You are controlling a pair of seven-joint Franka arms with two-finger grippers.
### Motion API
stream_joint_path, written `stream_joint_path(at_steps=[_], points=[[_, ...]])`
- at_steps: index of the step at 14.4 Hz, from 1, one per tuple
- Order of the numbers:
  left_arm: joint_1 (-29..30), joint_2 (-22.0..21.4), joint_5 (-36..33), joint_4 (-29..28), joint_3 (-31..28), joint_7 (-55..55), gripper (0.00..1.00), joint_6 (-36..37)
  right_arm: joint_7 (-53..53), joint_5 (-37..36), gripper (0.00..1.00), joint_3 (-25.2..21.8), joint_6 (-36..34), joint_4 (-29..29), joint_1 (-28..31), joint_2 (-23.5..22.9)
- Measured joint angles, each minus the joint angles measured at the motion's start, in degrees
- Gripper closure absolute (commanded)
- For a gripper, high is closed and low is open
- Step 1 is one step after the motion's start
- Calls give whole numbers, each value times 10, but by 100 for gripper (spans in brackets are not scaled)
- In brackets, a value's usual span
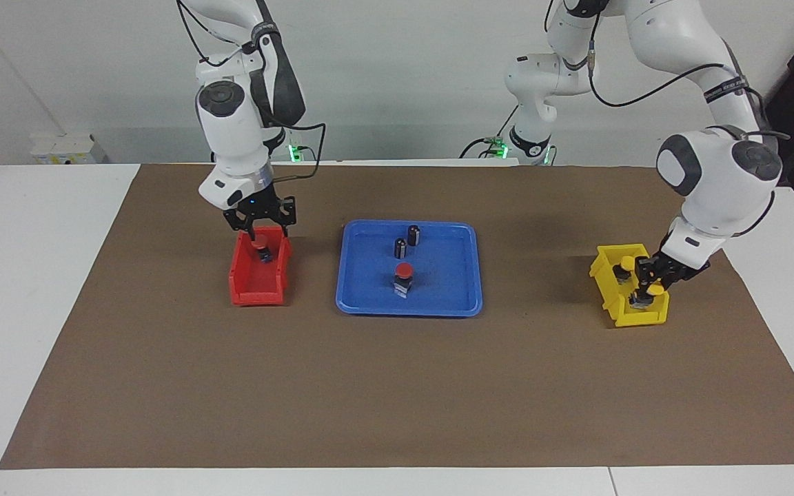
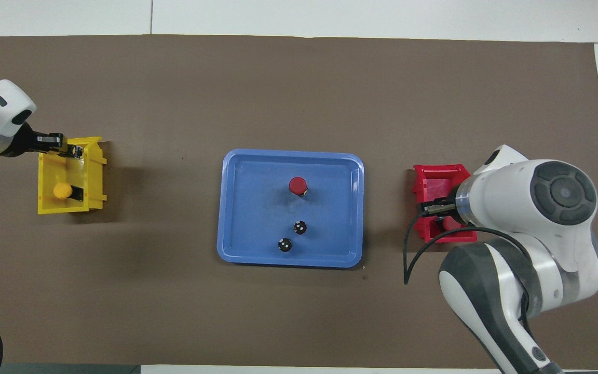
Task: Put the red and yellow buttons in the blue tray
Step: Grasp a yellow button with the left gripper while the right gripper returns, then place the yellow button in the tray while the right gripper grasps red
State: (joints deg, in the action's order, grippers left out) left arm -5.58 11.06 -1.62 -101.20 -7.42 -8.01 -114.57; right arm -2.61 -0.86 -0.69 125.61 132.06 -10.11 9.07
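Clock set flat on the table: twelve points away from the robots, three toward the right arm's end, nine toward the left arm's end

- Blue tray [image 1: 362, 289] [image 2: 247, 208] at mid-table on the brown mat [image 1: 397, 386]
- One red button [image 1: 404, 270] [image 2: 297, 184] stands upright in the tray, a touch toward twelve from its middle
- Two dark cylinders without caps in the tray too: first cylinder [image 1: 401, 246] [image 2: 300, 226] at six from the red button, second cylinder [image 1: 414, 234] [image 2: 284, 244] at seven from the first, near the tray's six o'clock rim
- Red bin [image 1: 252, 293] [image 2: 442, 174] at three from the tray, apart from it. The second red button [image 1: 258, 241] [image 2: 452, 223] lies at the bin's six o'clock end
- Right gripper [image 1: 264, 233] [image 2: 434, 208] is over that end of the red bin, just above the second red button, pincer parted and holding nothing. Cannot tell if a finger touches the cap
- Yellow bin [image 1: 635, 318] [image 2: 94, 176] at nine from the tray, well apart
- A loose yellow button [image 1: 624, 263] [image 2: 61, 191] sits at the bin's six o'clock end
- Left gripper [image 1: 648, 282] [image 2: 70, 150] is down in the bin's twelve o'clock end, pincer pinched onto the other yellow button [image 1: 653, 289], cap showing at the fingertips
- So: one button in the tray, three in the bins
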Motion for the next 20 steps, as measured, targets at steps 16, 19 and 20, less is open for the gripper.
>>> stream_joint_path(at_steps=[16, 19, 20], points=[[-371, 30, 31, -52, 8, 461, 98, -100, 42, 31, 39, 4, 84, 79, 15, -21], [-386, 49, 33, -64, 8, 479, 79, -117, 54, 31, 52, 4, 84, 86, 15, -21], [-389, 55, 33, -65, 8, 482, 38, -118, 55, 31, 60, 3, 84, 87, 15, -20]])
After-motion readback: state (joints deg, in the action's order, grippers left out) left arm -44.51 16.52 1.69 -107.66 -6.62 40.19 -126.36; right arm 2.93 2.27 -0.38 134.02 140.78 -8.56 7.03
